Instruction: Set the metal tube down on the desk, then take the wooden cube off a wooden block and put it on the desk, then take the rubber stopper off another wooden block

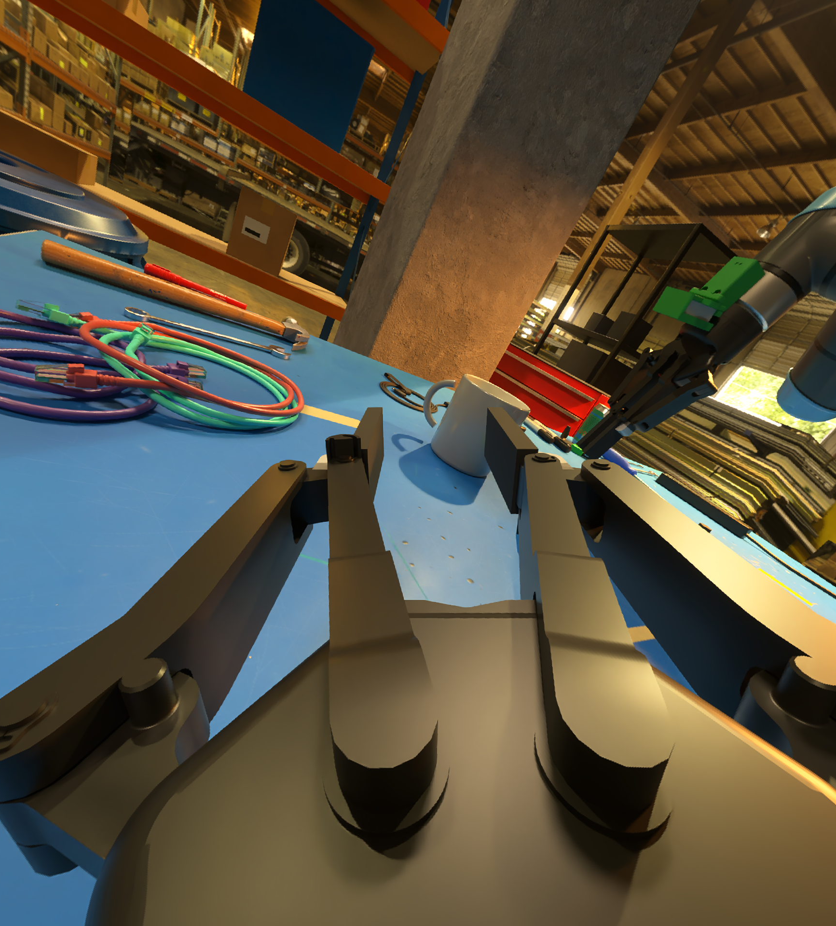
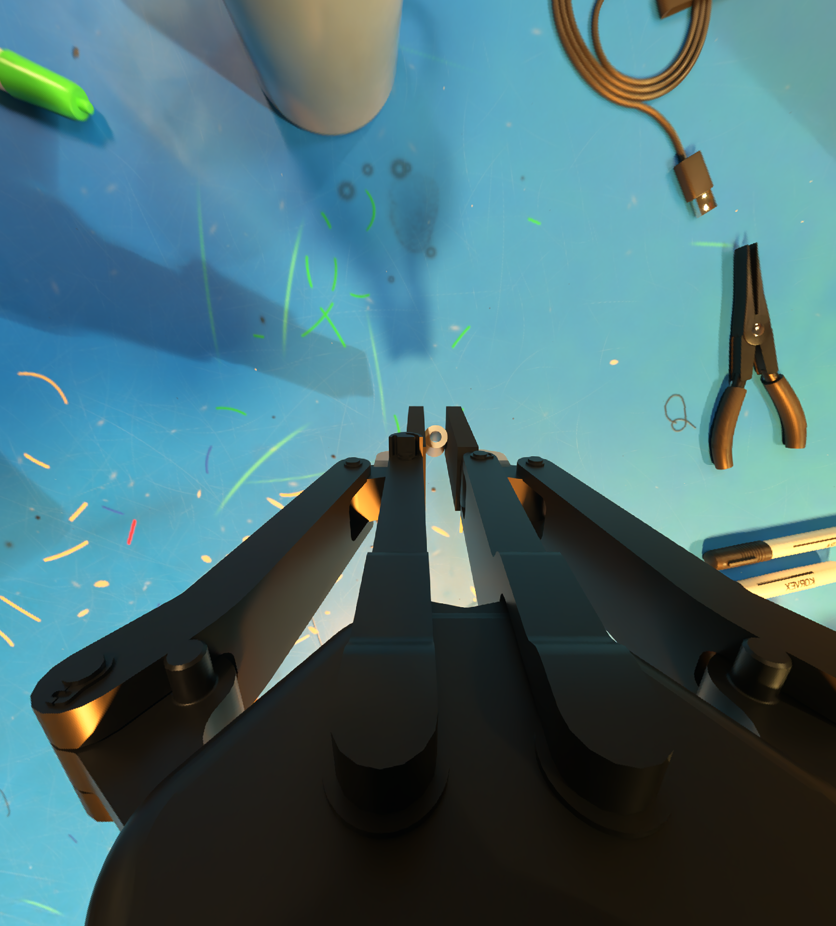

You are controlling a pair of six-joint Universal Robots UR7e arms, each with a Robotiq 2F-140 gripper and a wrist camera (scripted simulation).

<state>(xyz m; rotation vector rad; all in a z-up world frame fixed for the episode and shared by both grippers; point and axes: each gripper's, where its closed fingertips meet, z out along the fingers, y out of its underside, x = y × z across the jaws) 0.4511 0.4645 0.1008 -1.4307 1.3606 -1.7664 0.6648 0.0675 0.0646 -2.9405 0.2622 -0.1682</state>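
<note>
The metal tube (image 2: 436, 439) sits between the 2 fingertips of the right gripper (image 2: 435, 426), its bore and long axis aimed back at the wrist camera, above bare blue desk (image 2: 105, 451). The jaws look clamped on it. The desk lies straight ahead past the fingertips. The left gripper (image 1: 436, 431) is spread and empty near a white mug (image 1: 461, 431), farther from the tube.

Left wrist low, level across desk (image 1: 80, 526); right wrist overhead; both catch mug (image 1: 471, 426).
</note>
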